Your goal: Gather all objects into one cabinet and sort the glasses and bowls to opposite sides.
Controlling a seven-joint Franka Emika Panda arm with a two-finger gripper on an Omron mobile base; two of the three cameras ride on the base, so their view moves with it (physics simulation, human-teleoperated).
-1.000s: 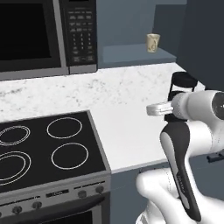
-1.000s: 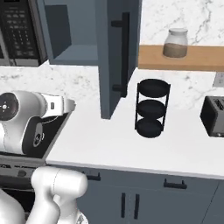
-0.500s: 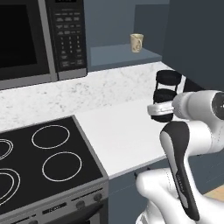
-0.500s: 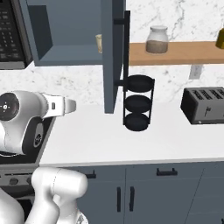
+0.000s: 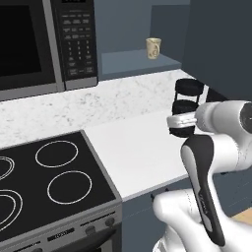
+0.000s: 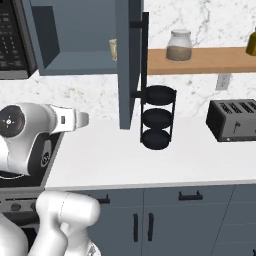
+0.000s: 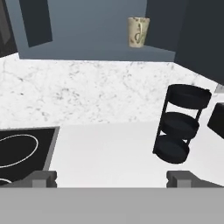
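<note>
One glass, a cream-beige mug [image 5: 153,48], stands upright on the shelf of the open blue-grey cabinet [image 5: 129,65]. In the right base view the mug [image 6: 113,49] peeks out beside the cabinet [image 6: 75,64] door's edge. The hand view shows the mug [image 7: 138,31] far ahead on the cabinet [image 7: 87,51] shelf. My gripper [image 7: 112,178] is open and holds nothing, hovering above the white counter, well short of the shelf. The bowls are out of view.
A black three-tier rack [image 6: 157,117] stands on the counter [image 6: 115,160] under the open door [image 6: 129,65] with its black bar handle. Microwave [image 5: 34,44] and stove [image 5: 49,187] lie left. A toaster [image 6: 234,119] and a wooden shelf [image 6: 210,60] with a jar [image 6: 179,46] are right.
The whole picture has shifted left in both base views, so the camera has moved right along the counter; the toaster has come further into view. My gripper stays open.
</note>
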